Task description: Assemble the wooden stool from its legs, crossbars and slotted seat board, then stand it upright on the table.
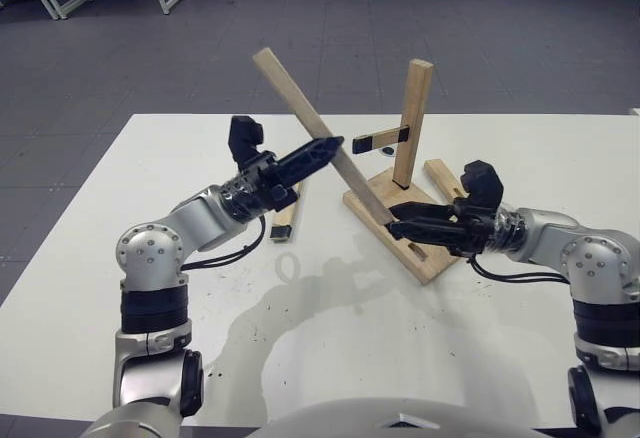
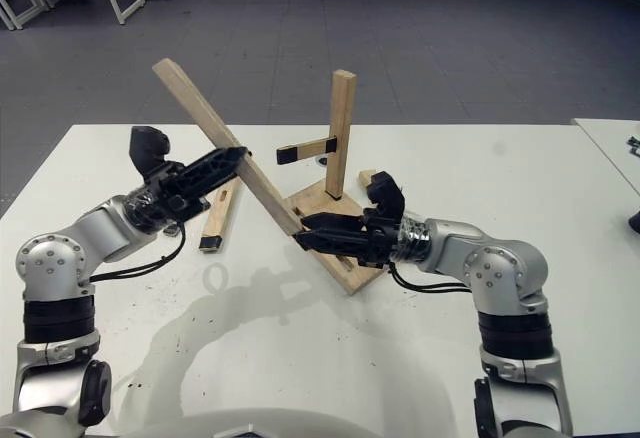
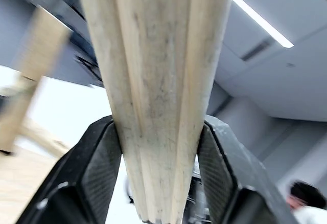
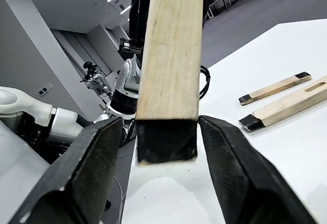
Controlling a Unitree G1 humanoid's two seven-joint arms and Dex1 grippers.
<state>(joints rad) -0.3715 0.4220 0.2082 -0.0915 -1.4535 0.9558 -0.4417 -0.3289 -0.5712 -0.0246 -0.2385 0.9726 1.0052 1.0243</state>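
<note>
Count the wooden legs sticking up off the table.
2. The upright leg stands on the seat board; the tilted leg is clamped in the left gripper, its lower end between the open fingers of the right gripper. None looks hidden.

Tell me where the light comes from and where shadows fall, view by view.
Left eye view: soft shadows spread over the table on the near side of the leg and seat board, so light likely comes from above and ahead. Left wrist view: a ceiling light strip glows past the leg.
</note>
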